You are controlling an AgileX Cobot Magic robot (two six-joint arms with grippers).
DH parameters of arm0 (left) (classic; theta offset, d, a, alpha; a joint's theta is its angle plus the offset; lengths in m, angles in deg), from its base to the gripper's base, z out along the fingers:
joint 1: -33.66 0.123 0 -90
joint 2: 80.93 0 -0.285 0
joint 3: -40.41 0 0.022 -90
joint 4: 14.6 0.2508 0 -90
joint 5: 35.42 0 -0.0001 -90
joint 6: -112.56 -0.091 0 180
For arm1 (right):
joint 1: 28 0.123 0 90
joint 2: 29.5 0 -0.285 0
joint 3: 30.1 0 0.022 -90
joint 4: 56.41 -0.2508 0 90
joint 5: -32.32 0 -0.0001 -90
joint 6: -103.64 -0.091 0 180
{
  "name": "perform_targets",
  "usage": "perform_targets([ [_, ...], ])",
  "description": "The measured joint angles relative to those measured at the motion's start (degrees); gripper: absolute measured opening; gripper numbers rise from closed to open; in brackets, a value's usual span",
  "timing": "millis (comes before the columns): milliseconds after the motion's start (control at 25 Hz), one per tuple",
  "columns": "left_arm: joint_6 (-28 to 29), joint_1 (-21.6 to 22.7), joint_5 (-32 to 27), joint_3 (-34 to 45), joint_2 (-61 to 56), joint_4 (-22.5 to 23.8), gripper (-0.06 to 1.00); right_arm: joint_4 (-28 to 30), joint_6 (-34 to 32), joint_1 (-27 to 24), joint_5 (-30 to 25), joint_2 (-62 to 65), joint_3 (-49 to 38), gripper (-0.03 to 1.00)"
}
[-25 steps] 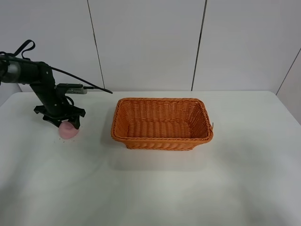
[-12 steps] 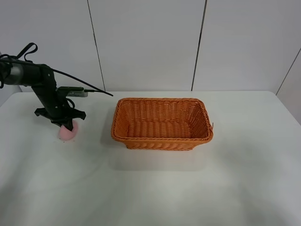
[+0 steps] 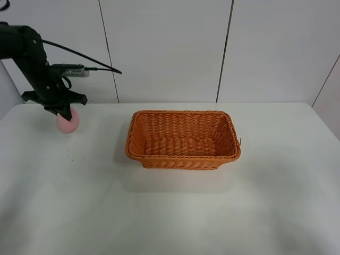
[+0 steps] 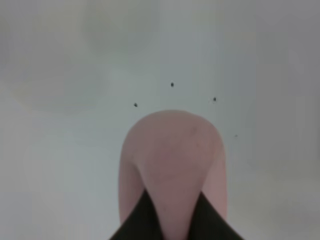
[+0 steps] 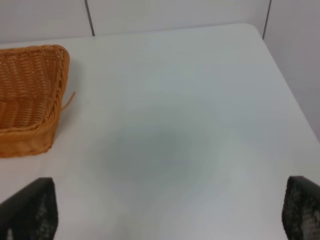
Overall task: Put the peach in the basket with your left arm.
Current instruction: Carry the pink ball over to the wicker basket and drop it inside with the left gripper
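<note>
Your peach (image 3: 68,122) hangs over the back-left corner of the table (image 3: 170,212), gripped by the left gripper (image 3: 65,113). Its black fingers (image 4: 133,228) are clenched on either side of the pink fruit. Dark specks (image 4: 172,84) dot the white surface below it. The basket (image 3: 183,139) sits mid-table, well apart to the right. Your right gripper (image 5: 167,215) hovers released near the basket's end, fingers spread wide.

Our white table (image 3: 175,212) carries an orange basket (image 3: 183,139), well apart from the left jaws; dark specks (image 4: 172,84) lie below them.
</note>
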Motion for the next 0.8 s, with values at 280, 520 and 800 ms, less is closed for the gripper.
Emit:
perform_targets([
  [280,0.57,-5.37,-6.65,-6.91,-0.87,-1.14,0.12,0.0,0.0,0.0,0.0,0.0,0.0,0.69],
  [520,2.12,-15.55,-6.88,-11.94,-0.87,-2.15,0.12,0.0,0.0,0.0,0.0,0.0,0.0,0.69],
  [800,2.79,-26.69,-5.46,-18.63,5.36,-2.98,0.12,0.0,0.0,0.0,0.0,0.0,0.0,0.69],
])
